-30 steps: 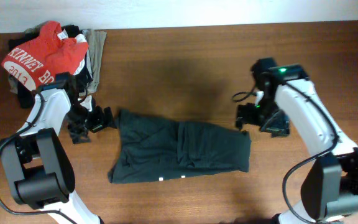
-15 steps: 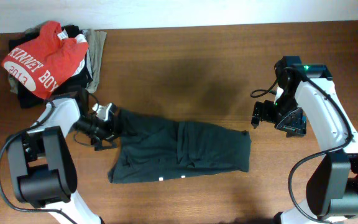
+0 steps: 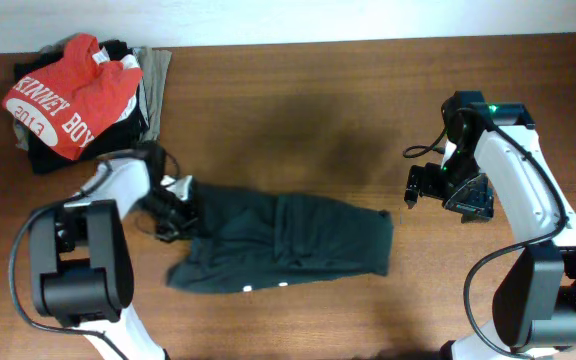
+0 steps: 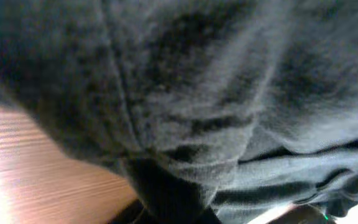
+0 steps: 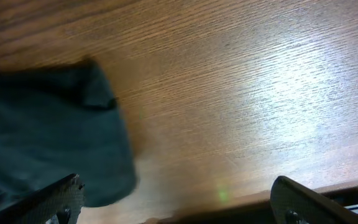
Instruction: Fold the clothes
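Note:
The clothes [image 3: 288,240], a dark T-shirt folded into a long strip, lie across the middle of the table. My left gripper [image 3: 173,205] is at the strip's upper left corner, shut on the fabric. Dark cloth [image 4: 185,81] fills the left wrist view, and a pinched fold of it runs down to the gripper [image 4: 166,205]. My right gripper [image 3: 413,185] hovers open just past the strip's right end, apart from it. In the right wrist view the shirt's end [image 5: 42,143] lies at the left, by the left finger [image 5: 61,196], with bare wood between the fingers [image 5: 303,199].
A heap of other garments sits at the back left: a red T-shirt [image 3: 68,90] on dark clothes and a beige garment [image 3: 158,85]. The wooden table [image 3: 298,100] shows bare behind the strip.
My left gripper moved onto the shirt's left corner and shut on it, and the strip slid a little to the left. The right arm backed off to the right, then stayed still.

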{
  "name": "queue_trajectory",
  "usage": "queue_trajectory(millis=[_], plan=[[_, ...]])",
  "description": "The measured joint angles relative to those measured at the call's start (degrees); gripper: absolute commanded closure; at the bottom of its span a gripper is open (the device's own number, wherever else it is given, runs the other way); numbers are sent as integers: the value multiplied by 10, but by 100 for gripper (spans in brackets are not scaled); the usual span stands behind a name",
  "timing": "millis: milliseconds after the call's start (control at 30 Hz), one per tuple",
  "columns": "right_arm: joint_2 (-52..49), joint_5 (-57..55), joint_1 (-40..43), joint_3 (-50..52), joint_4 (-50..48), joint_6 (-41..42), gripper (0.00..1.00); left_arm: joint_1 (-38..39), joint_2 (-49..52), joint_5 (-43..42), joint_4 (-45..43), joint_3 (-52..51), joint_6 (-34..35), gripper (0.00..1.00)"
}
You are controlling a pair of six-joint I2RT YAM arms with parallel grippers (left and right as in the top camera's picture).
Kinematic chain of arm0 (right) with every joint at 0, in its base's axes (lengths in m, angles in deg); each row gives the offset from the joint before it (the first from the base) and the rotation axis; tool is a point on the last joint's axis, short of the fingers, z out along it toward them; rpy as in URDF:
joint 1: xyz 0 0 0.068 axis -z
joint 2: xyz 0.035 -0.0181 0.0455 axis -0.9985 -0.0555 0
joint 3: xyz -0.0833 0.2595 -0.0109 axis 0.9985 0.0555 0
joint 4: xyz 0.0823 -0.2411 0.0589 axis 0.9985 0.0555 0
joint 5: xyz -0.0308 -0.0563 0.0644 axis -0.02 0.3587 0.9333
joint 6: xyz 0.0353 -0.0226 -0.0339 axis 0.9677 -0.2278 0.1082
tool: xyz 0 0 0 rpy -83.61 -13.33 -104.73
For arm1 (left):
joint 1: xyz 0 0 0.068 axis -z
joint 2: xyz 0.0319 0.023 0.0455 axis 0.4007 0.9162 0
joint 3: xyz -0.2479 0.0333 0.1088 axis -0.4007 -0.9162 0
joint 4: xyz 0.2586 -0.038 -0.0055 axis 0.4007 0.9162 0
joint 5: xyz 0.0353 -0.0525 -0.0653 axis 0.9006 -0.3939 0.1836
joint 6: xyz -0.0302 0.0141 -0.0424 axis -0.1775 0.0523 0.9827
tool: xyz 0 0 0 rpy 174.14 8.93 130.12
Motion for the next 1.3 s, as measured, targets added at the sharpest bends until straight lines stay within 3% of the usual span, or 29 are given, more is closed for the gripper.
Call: queue_trajectory(millis=[100,233,633,933,1300], plan=[[0,0,0,0,1,0,1,-54,2,90,70,97,21,99],[0,3,0,0,0,0,1,-55,4,120,162,219,27,99],[0,10,0,20,-15,0,1,126,5,170,282,387,27,99],[0,42,-40,100,-102,0,1,268,5,171,293,394,27,99],[-24,51,-43,106,-147,0,1,362,5,141,176,304,44,99]])
